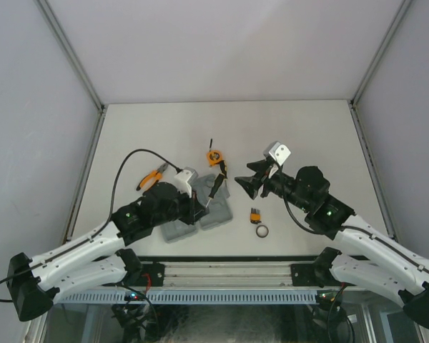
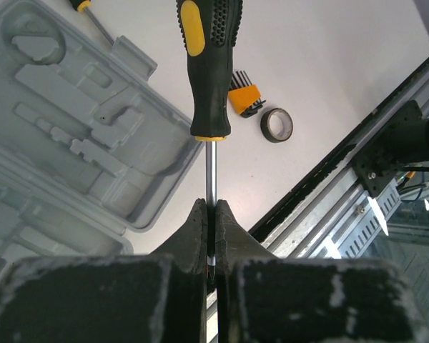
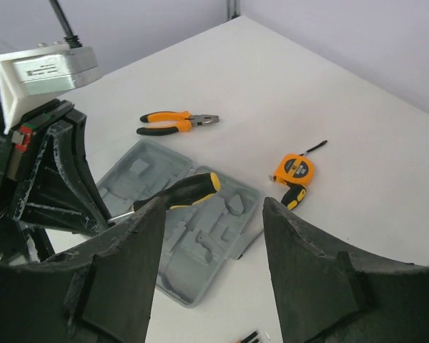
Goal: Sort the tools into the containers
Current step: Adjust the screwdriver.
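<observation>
Grey tool case (image 1: 175, 230) lies open and flat close to the near edge of the table (image 1: 307, 143), a little left of centre, moulded recesses facing up. Left gripper (image 2: 210, 243) is pinched narrow on the bare metal shaft of one screwdriver (image 2: 209, 71). The black-and-yellow handle points toward the far edge, over the right-hand half of the case; whether the handle touches the plastic cannot be told. Right gripper (image 3: 213, 214) hangs spread wide and holds nothing, above the table just right of the case and toward the middle. Orange-handled pliers (image 1: 150, 179) lie on the table beyond the case's left half, toward the left edge. Round tape measure (image 1: 213, 157) sits near the table's centre, farther out than the case, with the second screwdriver (image 3: 294, 196) just beside it — handle against the tape's near side. Small bit set (image 1: 254, 213) rests just right of the case, and the dark ring (image 1: 262, 231) lies near it, closer to the near edge, the two apart.
</observation>
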`<state>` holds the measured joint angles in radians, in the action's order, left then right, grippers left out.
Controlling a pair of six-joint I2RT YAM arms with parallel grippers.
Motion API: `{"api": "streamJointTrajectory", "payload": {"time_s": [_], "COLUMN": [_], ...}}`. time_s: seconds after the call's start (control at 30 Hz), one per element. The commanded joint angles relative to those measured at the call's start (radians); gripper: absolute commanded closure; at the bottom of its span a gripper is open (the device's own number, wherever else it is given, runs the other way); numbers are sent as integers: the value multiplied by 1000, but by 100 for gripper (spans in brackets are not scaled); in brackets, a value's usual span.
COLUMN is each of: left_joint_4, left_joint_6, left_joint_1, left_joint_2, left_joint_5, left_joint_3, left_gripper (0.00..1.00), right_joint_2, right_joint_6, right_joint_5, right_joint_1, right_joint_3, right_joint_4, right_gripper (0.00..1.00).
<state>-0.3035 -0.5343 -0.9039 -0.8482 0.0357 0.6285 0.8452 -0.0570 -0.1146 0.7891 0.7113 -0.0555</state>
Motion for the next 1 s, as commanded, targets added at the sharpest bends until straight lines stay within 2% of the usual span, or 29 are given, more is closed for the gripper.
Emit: {"api": "streamJointTrajectory", "payload": {"time_s": [0.0, 0.13, 0.23, 0.37, 0.6, 0.77, 0.97], "left_joint_4": [-2, -5, -4, -18, -24, -55, -57], "left_joint_6": [45, 53, 58, 57, 41, 54, 60], "left_joint_1": [-1, -1, -1, -1, -1, -1, -6], "left_joint_2": [30, 36, 38, 41, 33, 36, 3], "left_joint_5": [-14, -22, -23, -49, -27, -5, 93], "left_joint_3": [50, 49, 52, 57, 49, 60, 77], "left_gripper": [100, 100, 100, 100, 100, 100, 100], "right_joint_2": [-12, 3, 1, 15, 39, 51, 39], "right_joint_6": [87, 69, 119, 186, 476, 691, 836], "right_joint_5": [-116, -150, -213, -115, 21, 9, -26], "right_joint_1": [9, 28, 39, 65, 205, 267, 288], "right_joint_3": [15, 15, 14, 19, 11, 10, 12], "right_joint_4": [0, 16, 31, 57, 86, 132, 188], "right_gripper": [44, 44, 44, 42, 37, 37, 36]}}
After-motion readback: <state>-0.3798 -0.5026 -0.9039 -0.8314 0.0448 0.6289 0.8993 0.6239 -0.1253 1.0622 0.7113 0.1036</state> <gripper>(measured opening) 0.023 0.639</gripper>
